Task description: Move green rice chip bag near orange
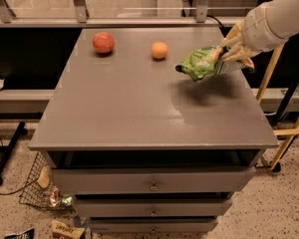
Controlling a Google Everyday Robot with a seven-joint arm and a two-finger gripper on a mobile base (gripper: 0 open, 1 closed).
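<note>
The gripper point(225, 57) sits over the right rear part of the counter point(114, 113), at the end of the arm that reaches in from the upper right. It is clamped near the middle of the bag point(200, 63). The bag hangs clear of the counter, tilted with its free left end lowest, and it throws a soft shadow on the grey top below and a little in front of it.

The orange point(159, 50) rests on the counter toward the back, left of the bag. A gap of bare counter shows between the orange and the bag's left tip, so the two are near but apart. The red fruit point(103, 42) lies farther left, well apart from the bag and no part of this job.

Judging from this, the picking-up is done: the bag is gripped and off the surface. Most of the travel looks done as well, since the bag hangs just to the right of the orange. What is left is the finish: perhaps a short move left, then lowering the bag onto the counter beside the orange and letting go.

The bag is soft and crinkly, so its hanging end will likely touch down first. That end could nudge the round orange and set it rolling if it lands too close.
</note>
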